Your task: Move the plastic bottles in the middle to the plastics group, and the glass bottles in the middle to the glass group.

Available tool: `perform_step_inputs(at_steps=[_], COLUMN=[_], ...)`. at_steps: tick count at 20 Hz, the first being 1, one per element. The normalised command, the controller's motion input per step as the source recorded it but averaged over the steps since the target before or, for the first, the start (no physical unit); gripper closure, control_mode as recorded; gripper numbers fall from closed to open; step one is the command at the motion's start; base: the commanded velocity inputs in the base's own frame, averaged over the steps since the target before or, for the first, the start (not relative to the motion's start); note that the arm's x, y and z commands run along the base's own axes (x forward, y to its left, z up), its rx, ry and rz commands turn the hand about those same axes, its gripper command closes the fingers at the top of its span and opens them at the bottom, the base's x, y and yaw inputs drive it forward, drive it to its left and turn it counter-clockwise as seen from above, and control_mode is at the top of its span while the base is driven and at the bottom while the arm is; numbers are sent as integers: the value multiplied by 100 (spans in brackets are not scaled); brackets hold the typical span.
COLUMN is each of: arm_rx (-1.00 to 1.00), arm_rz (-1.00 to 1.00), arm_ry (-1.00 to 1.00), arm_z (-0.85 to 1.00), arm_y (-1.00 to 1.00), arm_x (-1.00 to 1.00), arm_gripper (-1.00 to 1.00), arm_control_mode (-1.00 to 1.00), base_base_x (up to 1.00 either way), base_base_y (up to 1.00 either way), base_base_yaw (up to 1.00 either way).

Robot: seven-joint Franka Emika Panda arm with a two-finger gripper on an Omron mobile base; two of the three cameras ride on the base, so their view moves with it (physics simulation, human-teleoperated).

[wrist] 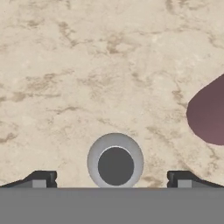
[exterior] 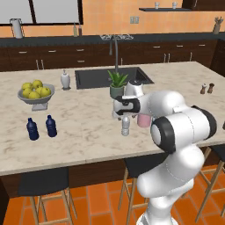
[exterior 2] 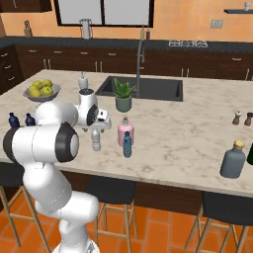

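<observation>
**Hovering over the clear bottle with jaws spread**

Looking from the left base view, the gripper point(exterior: 123, 115) is hanging directly above the clear-grey bottle point(exterior: 125, 126), which is standing upright near the front edge of the marble counter point(exterior: 88, 140), about midway along it. The pink bottle point(exterior: 143, 119) is standing just beside it on the right, partly hidden by the arm. The two navy bottles point(exterior: 41, 127) are standing side by side near the front edge toward the left end of the counter, in front of a bowl of yellow fruit point(exterior: 36, 93). The two tiny brown bottles point(exterior: 207, 88) are sitting close together, near the right end. A potted plant point(exterior: 117, 85) is standing at the front rim of the sink point(exterior: 112, 77), and a white bottle point(exterior: 65, 80) is standing left of the sink.

Turning to the right base view, the clear-grey bottle is standing under the hand, with the pink bottle and the teal-blue bottle point(exterior 2: 127, 145) to its right; the teal one is standing nearer the front edge, just in front of the pink one. A grey bottle with a tan cap point(exterior 2: 233, 159) is standing near the front edge at the right end.

Looking down from the hand view, the clear-grey bottle's top is sitting between the two fingertips point(wrist: 41, 179), which are standing wide apart and touching nothing; the pincer is released. The pink bottle is showing at the right edge.
</observation>
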Motion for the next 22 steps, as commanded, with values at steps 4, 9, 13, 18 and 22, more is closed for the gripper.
perform_step_inputs(at_steps=[4,9,13,18,22], arm_rx=[0,0,0,0,0], arm_rz=[1,1,1,0,0], arm_ry=[0,0,0,0,0], arm_z=[-3,-13,-13,0,0], arm_y=[0,0,0,0,0], arm_x=[6,10,1,0,0], arm_gripper=[-100,-100,-100,100,100], arm_control_mode=[-100,-100,-100,-100,-100], base_base_x=[0,0,0,0,0], base_base_y=[0,0,0,0,0], base_base_yaw=[0,0,0,0,0])
